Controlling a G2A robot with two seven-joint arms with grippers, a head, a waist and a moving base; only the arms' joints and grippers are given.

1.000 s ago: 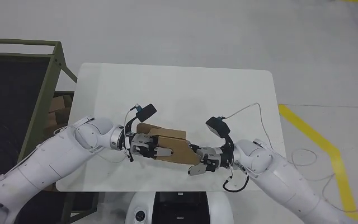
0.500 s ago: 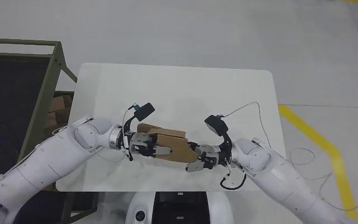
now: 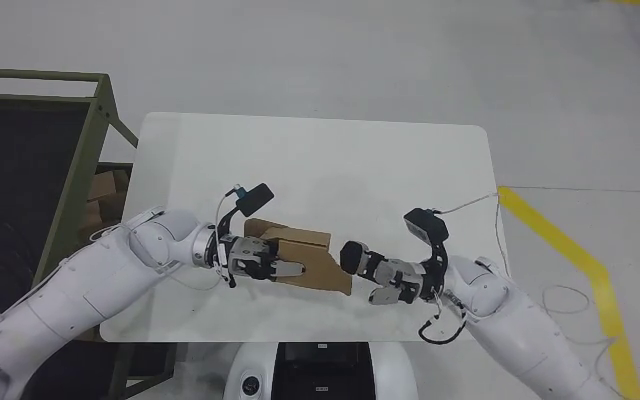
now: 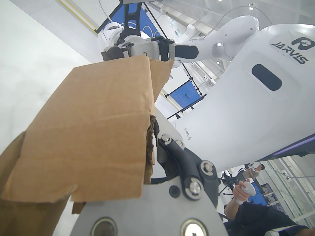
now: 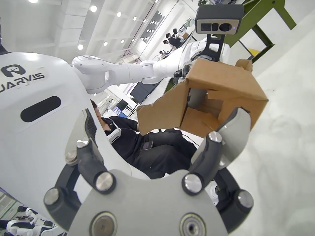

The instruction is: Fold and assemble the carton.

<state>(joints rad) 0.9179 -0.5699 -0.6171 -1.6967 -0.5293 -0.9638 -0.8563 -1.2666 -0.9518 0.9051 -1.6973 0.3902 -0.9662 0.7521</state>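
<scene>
While the left gripper [image 3: 265,262] clamps the brown carton [image 3: 305,255] by its left end over the near edge of the white table [image 3: 320,160], the right gripper [image 3: 367,276] sits spread wide just beside the carton's open right end, where a flap [image 5: 160,115] juts toward it. Left of the table stands a green frame [image 3: 98,105] with cardboard scraps [image 3: 105,200] beneath.

- The carton [image 3: 300,258] is plain brown cardboard, a small box already squared up, worn, with ragged edges.
- It sits toward 6 o'clock of the white table [image 3: 400,170], its long axis running from 9 to 3 o'clock.
- The end toward 3 o'clock stands open: hollow inside, inner flaps partly folded in, one side flap splayed outward.
- Whether it rests on the table or is lifted clear cannot be told.
</scene>
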